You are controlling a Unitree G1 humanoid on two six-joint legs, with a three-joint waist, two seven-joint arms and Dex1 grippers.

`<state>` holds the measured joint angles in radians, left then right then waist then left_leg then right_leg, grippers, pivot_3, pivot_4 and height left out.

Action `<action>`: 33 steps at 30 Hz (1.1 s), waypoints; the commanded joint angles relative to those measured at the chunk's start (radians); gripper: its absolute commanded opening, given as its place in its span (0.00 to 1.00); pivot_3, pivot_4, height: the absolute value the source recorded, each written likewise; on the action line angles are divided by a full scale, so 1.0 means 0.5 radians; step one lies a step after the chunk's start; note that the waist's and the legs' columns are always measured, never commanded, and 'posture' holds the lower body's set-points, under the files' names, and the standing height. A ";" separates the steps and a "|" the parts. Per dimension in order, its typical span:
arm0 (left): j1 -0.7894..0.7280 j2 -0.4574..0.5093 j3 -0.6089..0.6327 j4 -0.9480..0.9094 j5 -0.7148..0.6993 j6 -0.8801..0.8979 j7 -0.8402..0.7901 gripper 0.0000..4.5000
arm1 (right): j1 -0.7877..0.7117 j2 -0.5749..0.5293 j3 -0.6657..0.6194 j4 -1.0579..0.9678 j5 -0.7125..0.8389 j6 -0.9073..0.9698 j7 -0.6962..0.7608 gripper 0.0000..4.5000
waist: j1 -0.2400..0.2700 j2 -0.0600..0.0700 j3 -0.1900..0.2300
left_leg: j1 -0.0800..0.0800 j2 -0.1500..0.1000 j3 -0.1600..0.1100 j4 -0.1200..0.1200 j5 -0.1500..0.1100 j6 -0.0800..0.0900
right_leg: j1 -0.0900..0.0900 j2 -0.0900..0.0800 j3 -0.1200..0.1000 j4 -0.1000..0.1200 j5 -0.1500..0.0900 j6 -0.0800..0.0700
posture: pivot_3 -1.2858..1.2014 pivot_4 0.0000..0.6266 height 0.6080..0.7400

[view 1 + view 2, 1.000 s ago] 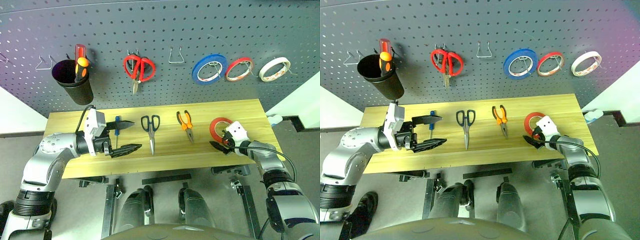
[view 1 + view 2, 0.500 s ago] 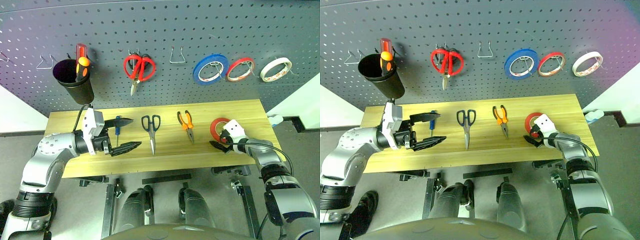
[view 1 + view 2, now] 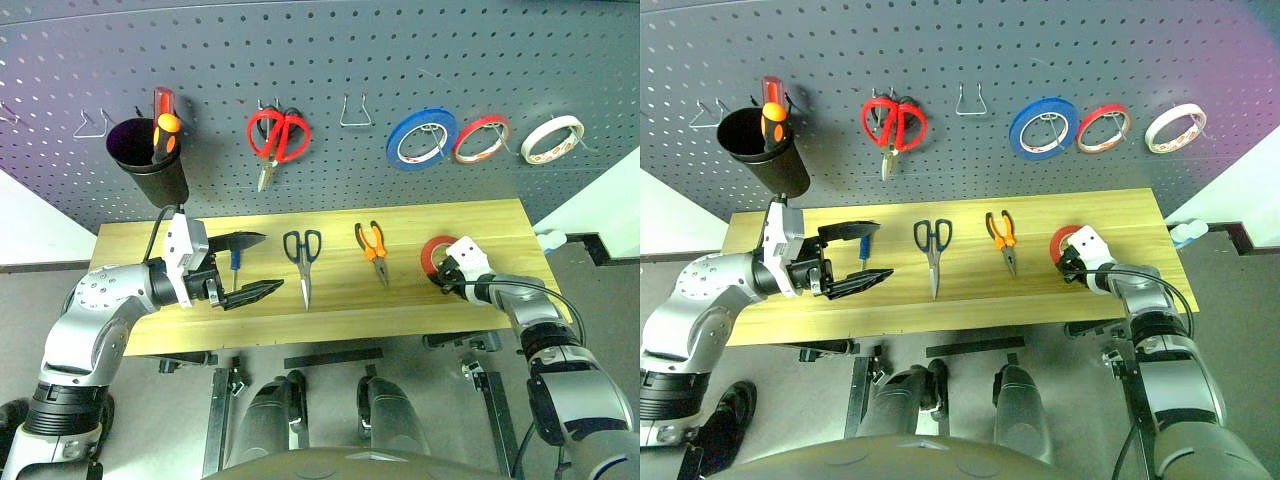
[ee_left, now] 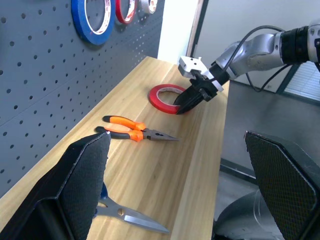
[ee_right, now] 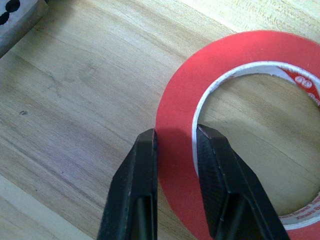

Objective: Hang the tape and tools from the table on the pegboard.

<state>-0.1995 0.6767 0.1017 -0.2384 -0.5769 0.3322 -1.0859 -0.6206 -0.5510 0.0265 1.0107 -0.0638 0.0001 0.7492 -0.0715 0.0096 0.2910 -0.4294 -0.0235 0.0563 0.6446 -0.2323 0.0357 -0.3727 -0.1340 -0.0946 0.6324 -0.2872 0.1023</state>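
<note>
Pinching the near rim of the red tape roll (image 5: 240, 115), the right gripper (image 5: 175, 137) has its jaws closed across the ring's wall, one finger outside and one inside, with the roll lying flat on the desk (image 3: 330, 310) near its right end. Left gripper (image 3: 245, 265) hovers with jaws wide over the blue-handled screwdriver (image 3: 234, 268), beside the black-handled scissors (image 3: 302, 258) and orange-handled pliers (image 3: 372, 248). Pegboard (image 3: 330, 70) stands behind.
</note>
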 commanded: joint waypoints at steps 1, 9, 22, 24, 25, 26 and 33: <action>-0.007 0.020 0.049 -0.061 -0.018 -0.031 -0.001 1.00 | -0.009 -0.002 -0.003 0.054 -0.005 -0.005 -0.018 0.16 | 0.000 0.000 0.000 | 0.000 0.000 0.000 0.000 0.000 0.000 | 0.000 0.000 0.000 0.000 0.000 0.000 | 0.45 0.45 1.00; -0.007 0.014 0.070 -0.039 -0.022 -0.045 0.008 1.00 | 0.017 0.012 -0.192 -0.007 0.244 -0.096 0.160 0.16 | 0.000 0.000 0.000 | -0.001 0.000 0.000 -0.001 0.000 -0.002 | -0.001 0.001 0.000 0.000 0.001 0.001 | 0.45 0.42 1.00; -0.045 0.005 0.111 -0.002 -0.029 -0.064 0.006 1.00 | 0.214 0.007 -0.531 -0.328 0.677 0.039 0.357 0.16 | 0.000 -0.001 -0.001 | -0.003 0.000 0.002 0.000 0.001 -0.001 | -0.001 0.003 -0.003 -0.001 0.003 0.006 | 0.44 0.34 1.00; -0.054 0.001 0.107 0.011 -0.025 -0.073 0.001 1.00 | 0.269 0.015 -0.580 -0.412 0.755 0.096 0.389 0.16 | 0.000 -0.001 -0.001 | -0.003 0.000 0.003 0.000 0.001 -0.001 | -0.001 0.003 -0.003 -0.001 0.003 0.006 | 0.44 0.32 1.00; -0.060 -0.004 0.111 0.014 -0.035 -0.071 0.001 1.00 | 0.303 0.020 -0.595 -0.462 0.776 0.101 0.382 0.16 | 0.002 -0.001 -0.001 | -0.003 0.000 0.003 0.000 0.001 -0.001 | -0.001 0.003 -0.003 -0.001 0.003 0.006 | 0.43 0.32 1.00; -0.069 -0.004 0.110 0.019 -0.039 -0.069 -0.004 1.00 | 0.337 0.026 -0.610 -0.516 0.806 0.113 0.388 0.16 | 0.003 -0.001 -0.002 | -0.004 0.000 0.003 0.000 0.001 -0.001 | -0.001 0.003 -0.004 -0.001 0.003 0.006 | 0.43 0.31 1.00; -0.124 0.004 0.136 0.072 -0.079 -0.046 -0.046 1.00 | 0.577 0.016 -0.728 -0.865 0.990 0.265 0.366 0.16 | -0.006 -0.002 -0.006 | -0.004 -0.001 0.006 0.002 0.002 -0.001 | -0.001 0.003 -0.005 -0.001 0.005 0.009 | 0.41 0.28 1.00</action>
<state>-0.2501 0.6729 0.1381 -0.1965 -0.5914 0.3165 -1.1002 -0.3414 -0.5306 -0.3000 0.6407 0.3921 0.1213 0.9363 -0.0743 0.0086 0.2879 -0.4315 -0.0238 0.0596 0.6454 -0.2315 0.0353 -0.3737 -0.1325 -0.0969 0.6322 -0.2849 0.1067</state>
